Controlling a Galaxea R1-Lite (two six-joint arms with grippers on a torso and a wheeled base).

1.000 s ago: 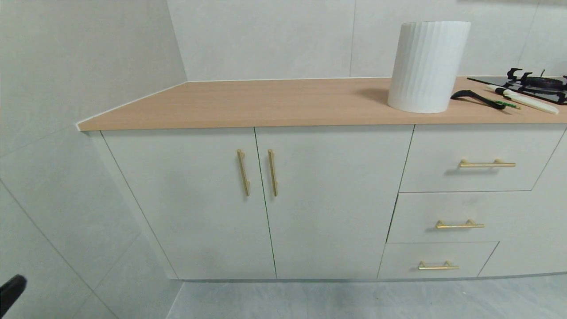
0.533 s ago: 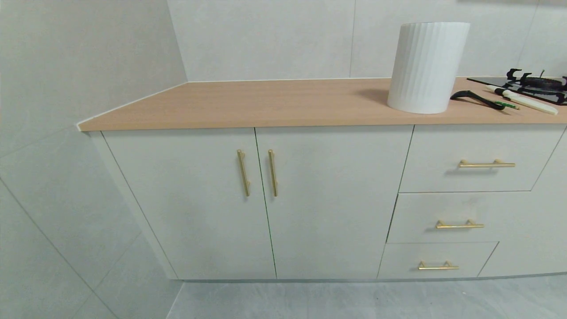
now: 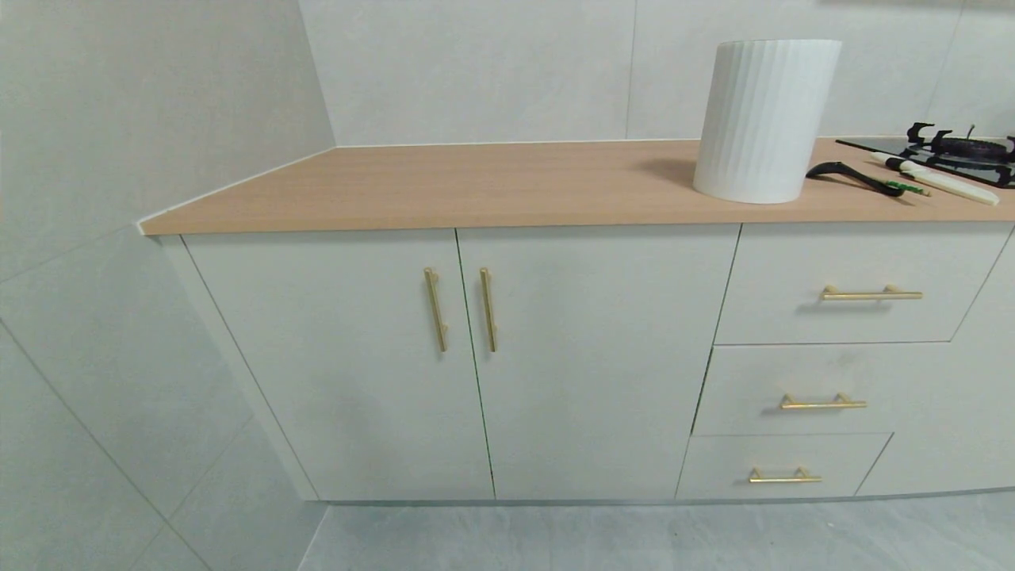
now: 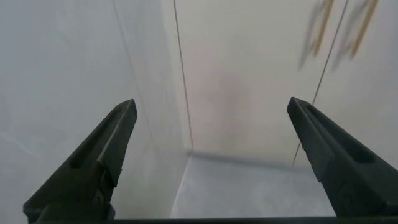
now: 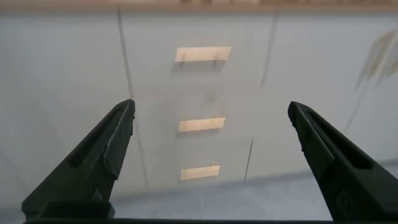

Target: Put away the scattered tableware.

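left hand (image 4: 211, 112) — dark tip drawn back, away from the tiled wall (image 3: 119, 333) at lower left

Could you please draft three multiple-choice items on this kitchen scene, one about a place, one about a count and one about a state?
1. Where does the white ribbed container stand? A) on the countertop, beside the black ladle; B) on the floor; C) in a drawer.
2. How many gold drawer handles sit stacked under the counter's right part? A) two; B) three; C) five.
3. How are the double cabinet doors? A) both shut; B) one ajar; C) both wide open.
1 A: it rests on the wood top next to the ladle. 2 B: three bars show, one above another. 3 A: both fronts lie flush.
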